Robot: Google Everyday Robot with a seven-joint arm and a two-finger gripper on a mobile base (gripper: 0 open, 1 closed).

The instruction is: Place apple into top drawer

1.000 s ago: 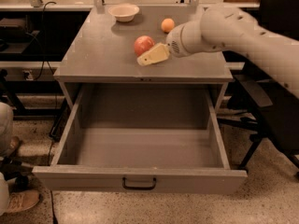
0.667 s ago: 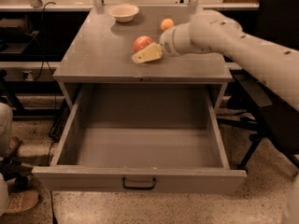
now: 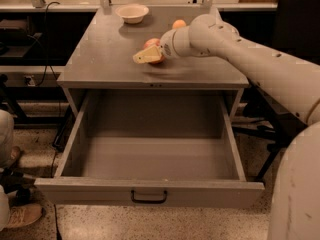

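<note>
The apple (image 3: 152, 44), reddish-pink, rests on the grey cabinet top (image 3: 107, 59), near the middle. My gripper (image 3: 145, 56), cream-coloured at its tip, reaches in from the right and sits against the apple's near side, hiding the lower part of it. The top drawer (image 3: 200, 193) is pulled fully out below the cabinet top. It holds nothing, and its black handle (image 3: 149, 198) is centred on the front panel.
A small orange fruit (image 3: 178, 24) lies behind the arm on the cabinet top. A pale bowl (image 3: 132, 12) stands at the back. My white arm (image 3: 250, 59) crosses the right side. A person's shoe (image 3: 20, 215) is on the floor at the left.
My gripper has moved left along the cabinet top and closed in on the apple, now covering its near side. The drawer and the orange fruit have not moved.
</note>
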